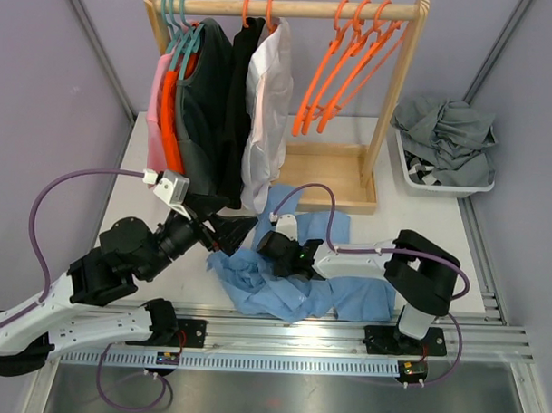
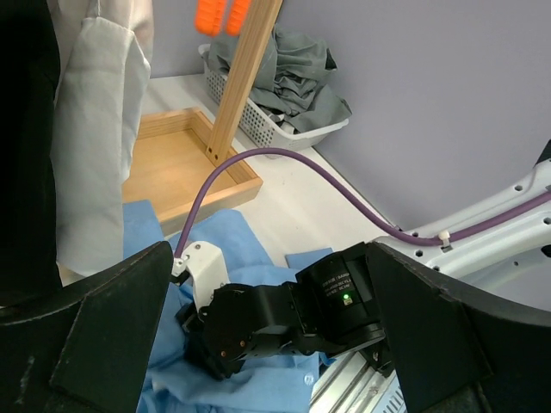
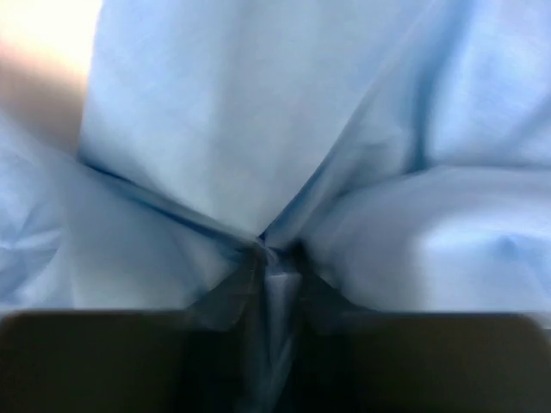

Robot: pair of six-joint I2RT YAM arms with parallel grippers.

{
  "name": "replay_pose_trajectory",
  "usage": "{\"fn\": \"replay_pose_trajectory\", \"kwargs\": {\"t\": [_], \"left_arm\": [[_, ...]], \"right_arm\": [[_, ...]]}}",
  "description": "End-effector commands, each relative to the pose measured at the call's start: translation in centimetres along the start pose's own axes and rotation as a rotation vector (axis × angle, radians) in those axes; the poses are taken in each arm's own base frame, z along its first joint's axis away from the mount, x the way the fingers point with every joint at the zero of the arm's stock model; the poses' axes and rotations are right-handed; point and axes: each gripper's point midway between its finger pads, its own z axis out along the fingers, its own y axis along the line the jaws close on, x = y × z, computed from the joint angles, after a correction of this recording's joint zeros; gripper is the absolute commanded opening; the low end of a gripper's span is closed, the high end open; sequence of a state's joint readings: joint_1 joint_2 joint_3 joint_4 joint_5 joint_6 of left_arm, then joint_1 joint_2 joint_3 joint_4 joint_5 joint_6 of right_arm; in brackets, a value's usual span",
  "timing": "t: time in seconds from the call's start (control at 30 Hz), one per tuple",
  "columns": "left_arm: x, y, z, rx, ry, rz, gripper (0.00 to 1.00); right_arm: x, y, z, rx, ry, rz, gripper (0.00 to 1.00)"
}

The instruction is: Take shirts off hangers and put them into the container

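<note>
Just before the flat wooden rack base (image 1: 330, 206), the crumpled light blue cloth shirt (image 1: 345, 295) lies on the surface (image 1: 421, 212). Right gripper (image 1: 273, 250) pinches a puckered fold; left gripper (image 1: 228, 225) gapes, empty. Light, limp stuff; take it where it bunches.

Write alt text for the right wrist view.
A light blue shirt fills the blurred frame, its folds gathered into a pinch between the dark fingers of the right gripper at bottom centre.
</note>
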State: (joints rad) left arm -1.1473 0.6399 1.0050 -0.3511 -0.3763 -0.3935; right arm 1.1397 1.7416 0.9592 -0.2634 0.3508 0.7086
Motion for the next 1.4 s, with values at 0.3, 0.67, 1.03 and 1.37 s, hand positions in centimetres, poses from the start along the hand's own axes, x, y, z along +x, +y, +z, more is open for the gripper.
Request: {"fn": "replay_pose_trajectory", "kwargs": {"t": [0.3, 0.67, 1.03, 1.37], "left_arm": [[-0.8, 0.3, -0.7, -0.012, -0.04, -0.034, 0.99], [-0.1, -0.8, 0.3, 0.03, 0.002, -0.026, 0.99], [0.1, -1.7, 0.8, 0.055, 0.032, -0.024, 0.99], [-1.0, -1.5, -0.7, 0.066, -0.001, -0.038, 0.99]], "right_arm": [[2.8, -13.9, -2.5, 0.558, -0.085, 0.17, 0.0], [-10.4, -26.7, -19.2, 0.796, -0.539, 0.494, 0.0], [-24.7, -39.6, -28.6, 0.857, -0.802, 0.805, 0.0], [-42.8, -45.1, -37.1, 0.702, -1.179, 0.769, 0.0]]}}
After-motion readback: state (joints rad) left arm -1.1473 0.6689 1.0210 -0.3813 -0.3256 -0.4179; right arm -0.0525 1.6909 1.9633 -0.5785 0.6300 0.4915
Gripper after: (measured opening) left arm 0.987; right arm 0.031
